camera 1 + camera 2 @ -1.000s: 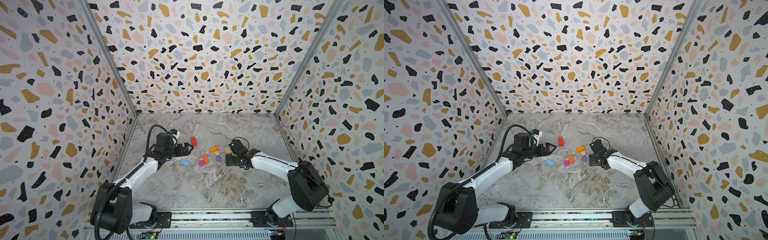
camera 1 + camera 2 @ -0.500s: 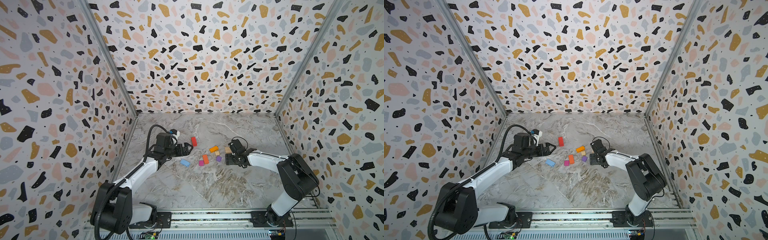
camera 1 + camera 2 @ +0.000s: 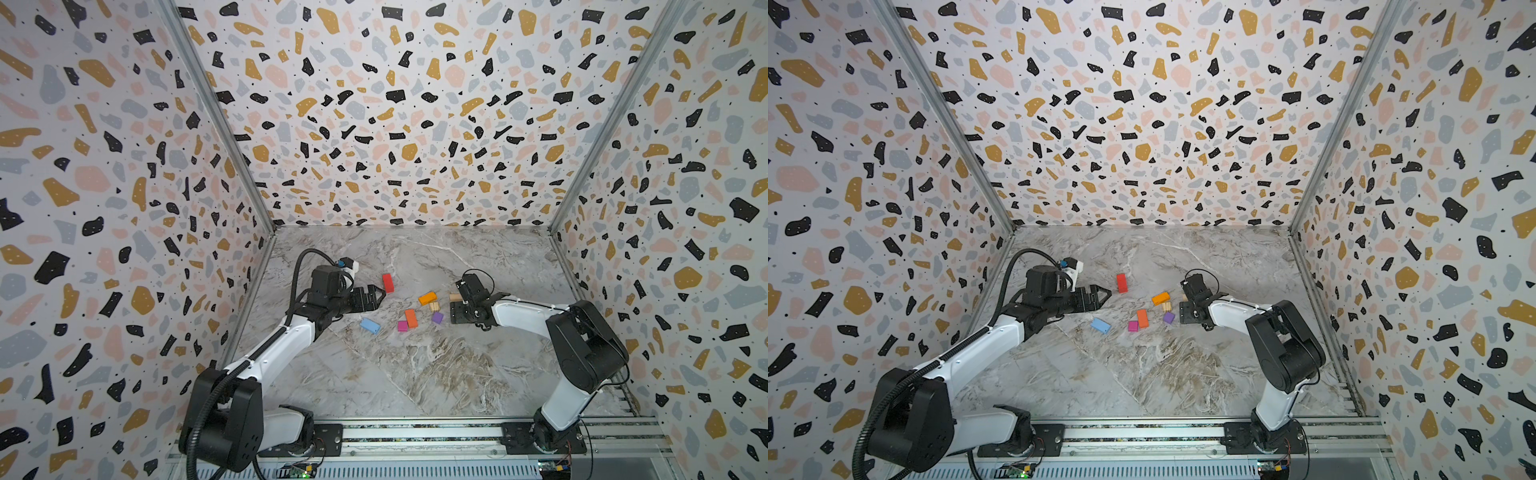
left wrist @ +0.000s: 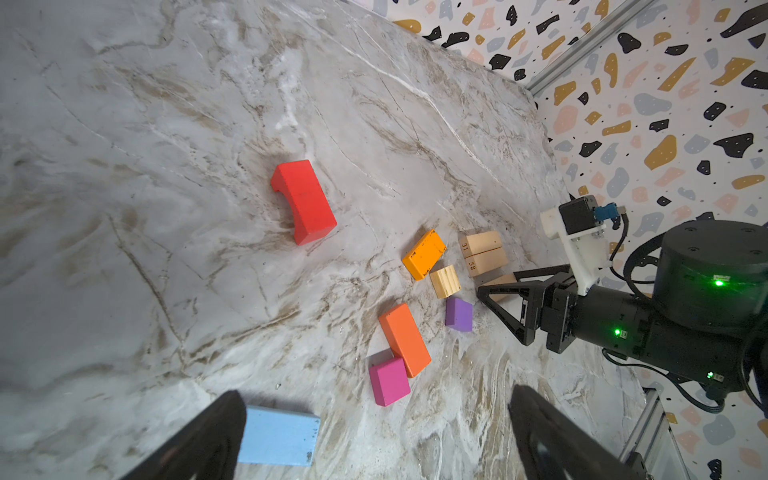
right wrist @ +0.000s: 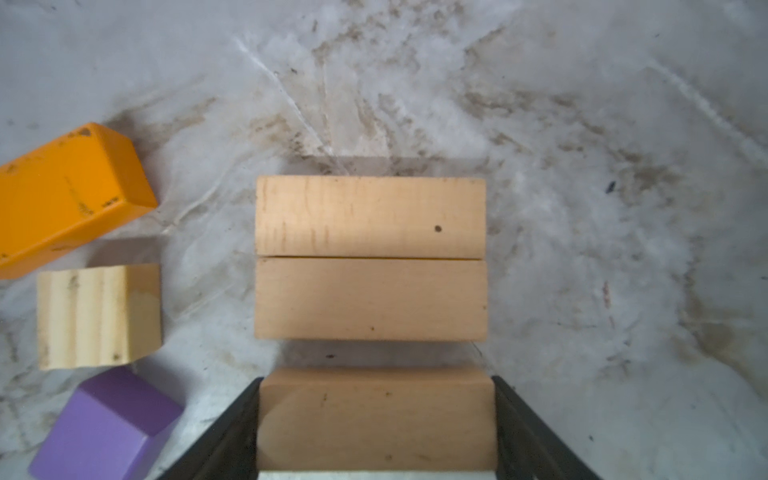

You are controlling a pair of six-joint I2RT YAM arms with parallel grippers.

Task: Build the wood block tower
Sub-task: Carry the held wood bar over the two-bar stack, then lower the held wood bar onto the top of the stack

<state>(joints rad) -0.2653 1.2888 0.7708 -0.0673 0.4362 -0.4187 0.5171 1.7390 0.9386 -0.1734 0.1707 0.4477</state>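
Note:
Two tan bars (image 5: 370,257) lie flat side by side, a single layer of the tower, also seen in a top view (image 3: 454,297). My right gripper (image 5: 376,386) is shut on a third tan bar (image 5: 376,419), parallel to them across a narrow gap. Loose wood blocks lie to their left: a yellow-orange block (image 3: 427,297), a tan cube (image 3: 434,306), a purple cube (image 3: 437,318), an orange block (image 3: 411,318), a magenta block (image 3: 402,326), a light blue block (image 3: 370,325) and a red block (image 3: 387,282). My left gripper (image 3: 376,297) hangs open and empty between the red and light blue blocks.
Patterned walls close the marble floor (image 3: 395,374) on three sides. The left wall stands close behind my left arm (image 3: 282,349). A metal rail (image 3: 415,432) carrying both arm bases runs along the front edge.
My right arm's elbow has swung inward while its gripper has stayed at the tan bars with the bar in it. The left arm and the loose blocks have not moved.

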